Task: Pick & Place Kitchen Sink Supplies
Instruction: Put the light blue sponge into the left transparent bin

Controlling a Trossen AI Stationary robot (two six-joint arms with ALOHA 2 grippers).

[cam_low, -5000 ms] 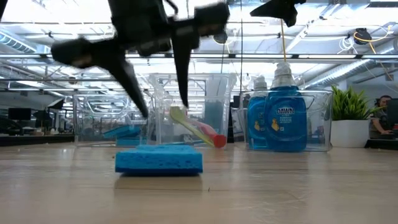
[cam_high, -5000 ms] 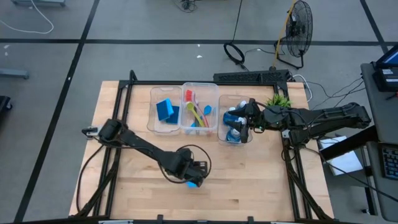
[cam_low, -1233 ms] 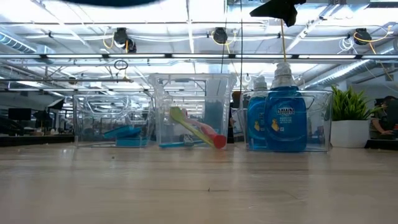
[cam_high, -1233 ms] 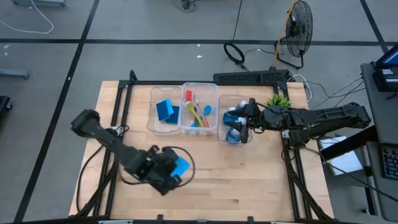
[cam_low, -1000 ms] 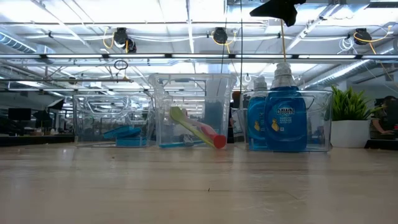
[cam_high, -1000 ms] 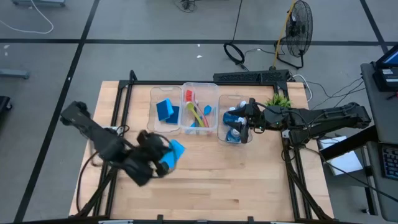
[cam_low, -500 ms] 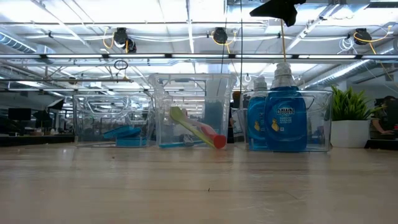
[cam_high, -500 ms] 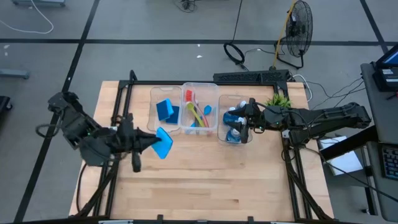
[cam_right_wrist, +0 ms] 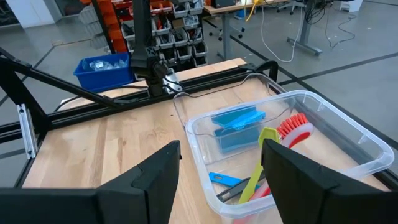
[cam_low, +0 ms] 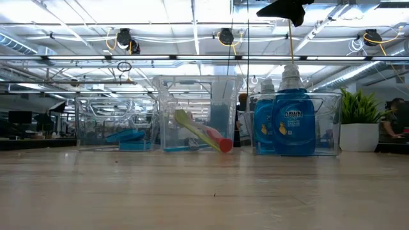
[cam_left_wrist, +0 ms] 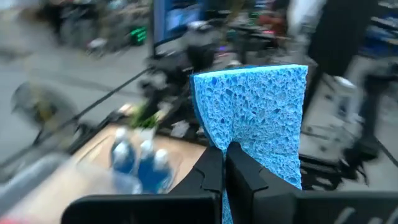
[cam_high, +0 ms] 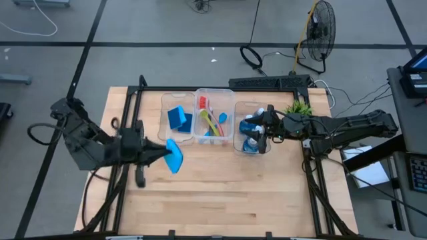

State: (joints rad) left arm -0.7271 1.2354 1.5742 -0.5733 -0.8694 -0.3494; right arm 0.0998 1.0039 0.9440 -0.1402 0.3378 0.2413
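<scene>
My left gripper (cam_high: 162,155) is clenched on a blue sponge (cam_high: 173,155), which I hold in the air over the table (cam_high: 220,193), at about seven o'clock from the left bin (cam_high: 177,119) and just short of its near edge. In my left wrist view the sponge (cam_left_wrist: 258,118) stands on edge, pinched low between my two dark fingers (cam_left_wrist: 211,177), its porous face turned to the camera.

My right gripper (cam_high: 261,131) hangs over the right bin (cam_high: 252,137), at three o'clock from the middle bin, with its fingers (cam_right_wrist: 146,180) spread apart and nothing between them. From the table-level view, part of that arm shows as a dark shape above the bottles.

The left bin holds other blue sponges (cam_high: 179,118), one darker than the rest. The middle bin (cam_high: 215,120) holds the long-handled brushes (cam_high: 212,122), red, yellow-green and blue among them; in the low view a yellow-green and red handle (cam_low: 203,135) leans against the clear wall. The right bin holds the blue bottles (cam_low: 293,118) with pale caps, standing upright; I cannot count them all.

A small green plant (cam_low: 359,121) in a white pot stands at three o'clock from the bottles, near the table's far right corner.
</scene>
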